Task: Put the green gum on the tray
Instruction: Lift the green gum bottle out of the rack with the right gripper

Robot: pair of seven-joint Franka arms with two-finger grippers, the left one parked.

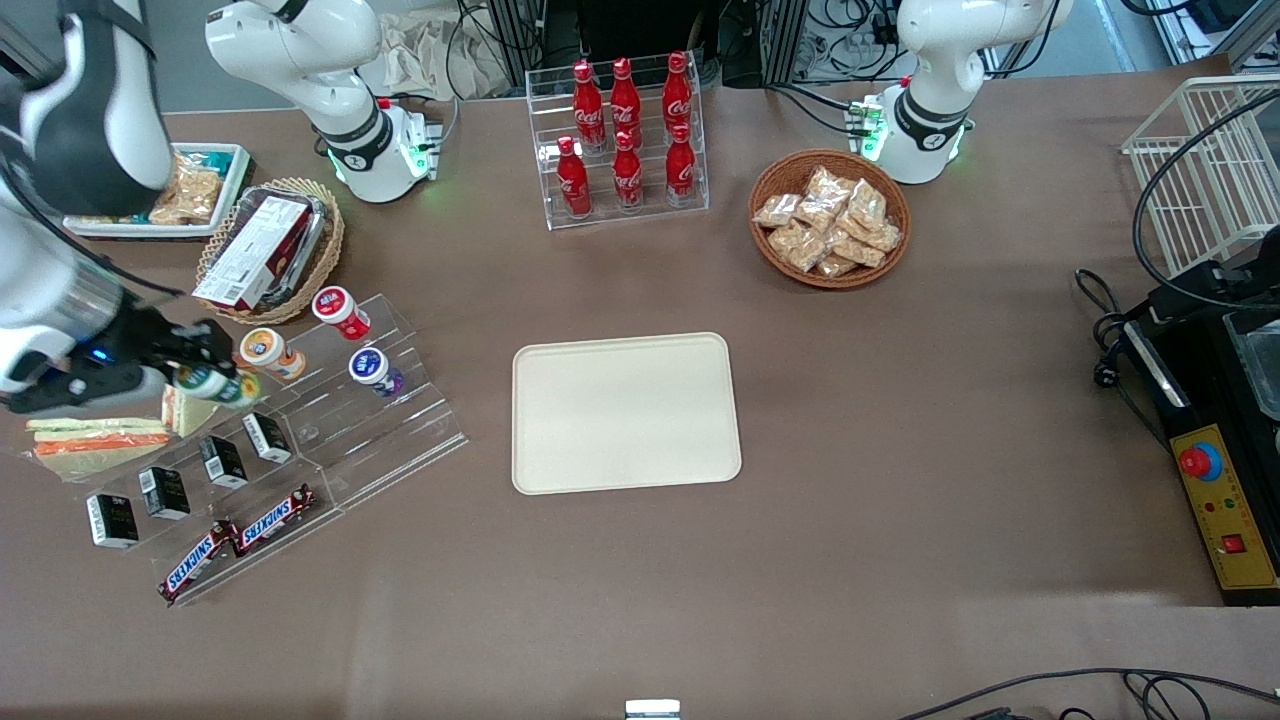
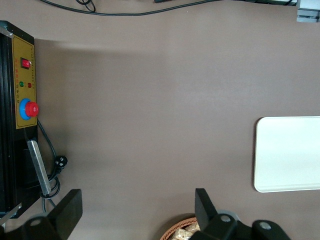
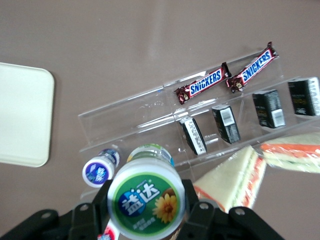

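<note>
My right gripper [image 1: 205, 375] is shut on the green gum [image 1: 215, 385], a small bottle with a green-rimmed white lid and green label. It holds the bottle tilted above the clear stepped display rack [image 1: 330, 440], at the working arm's end of the table. In the right wrist view the green gum's lid [image 3: 145, 203] fills the space between the black fingers [image 3: 95, 210]. The cream tray [image 1: 625, 412] lies flat in the middle of the table with nothing on it; its corner shows in the right wrist view [image 3: 25, 115].
On the rack stand an orange-lidded bottle [image 1: 268, 350], a red-lidded bottle [image 1: 340, 311] and a purple-lidded bottle [image 1: 375, 370], with black boxes [image 1: 222, 461] and Snickers bars [image 1: 272, 520]. Sandwiches [image 1: 100, 440] lie beside it. A cola rack [image 1: 625, 140] and snack basket [image 1: 830, 218] stand farther back.
</note>
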